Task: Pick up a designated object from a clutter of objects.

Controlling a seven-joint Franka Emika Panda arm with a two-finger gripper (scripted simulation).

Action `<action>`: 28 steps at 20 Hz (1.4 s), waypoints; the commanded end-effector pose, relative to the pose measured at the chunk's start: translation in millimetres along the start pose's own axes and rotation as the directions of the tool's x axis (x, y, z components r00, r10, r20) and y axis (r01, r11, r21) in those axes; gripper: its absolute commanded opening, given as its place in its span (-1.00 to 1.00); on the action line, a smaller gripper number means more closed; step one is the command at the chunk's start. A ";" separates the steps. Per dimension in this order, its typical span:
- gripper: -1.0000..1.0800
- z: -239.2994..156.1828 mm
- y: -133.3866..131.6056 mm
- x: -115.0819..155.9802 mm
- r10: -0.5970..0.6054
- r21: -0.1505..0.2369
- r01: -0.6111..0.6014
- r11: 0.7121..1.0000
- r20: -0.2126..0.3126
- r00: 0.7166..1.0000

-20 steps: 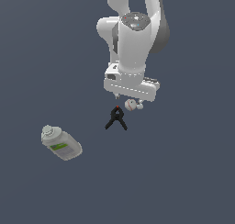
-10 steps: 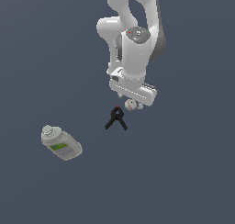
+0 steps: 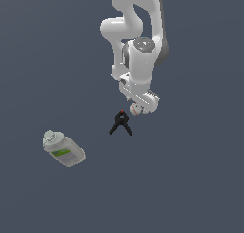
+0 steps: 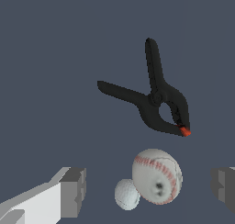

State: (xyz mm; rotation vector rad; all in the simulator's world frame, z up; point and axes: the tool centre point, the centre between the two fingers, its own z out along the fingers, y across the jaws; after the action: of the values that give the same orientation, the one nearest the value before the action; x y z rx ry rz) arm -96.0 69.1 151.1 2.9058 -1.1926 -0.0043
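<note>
The gripper (image 4: 149, 191) hangs low over the dark slate-grey worktop (image 3: 190, 179), its jaws spread wide, one blocky grey finger (image 4: 73, 191) on one side and the other finger just peeking in at the frame's edge. Nothing is clamped between them. Sitting in that gap on the worktop is the baseball (image 4: 157, 176), a matte white sphere laced with curved rows of reddish stitch marks and a small dark spot on its face. Neither finger touches it. Snug against it is a smaller pale sphere (image 4: 126, 194), plain and faintly dimpled, with no seams.

Just beside the baseball lies the black clamp (image 4: 156, 97), smooth dark plastic, two long tapered handles splayed in a V, meeting at a round pivot, with a bright red-orange tip that points toward the baseball and stops just short of it.

In the exterior view the glossy white arm curls down from the top, its hand just above the baseball (image 3: 137, 109), which shows plainly beside the clamp (image 3: 121, 123). Well apart, toward the exterior view's left, the whitish bottle (image 3: 63, 149) stands upright, rounded and squat, with a ribbed cap and a green label.
</note>
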 end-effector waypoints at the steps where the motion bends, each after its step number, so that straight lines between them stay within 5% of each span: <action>1: 0.92 8.5 4.6 -7.9 0.055 0.000 -0.055 0.998 -0.001 0.998; 15: 0.92 45.2 30.8 -47.2 0.311 0.002 -0.311 0.950 -0.002 0.950; 28: 0.92 53.3 38.1 -57.0 0.370 0.002 -0.370 0.929 -0.002 0.929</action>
State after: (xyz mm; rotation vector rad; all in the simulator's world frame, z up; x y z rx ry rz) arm -163.5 82.0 98.1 2.6291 -1.7191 -0.0005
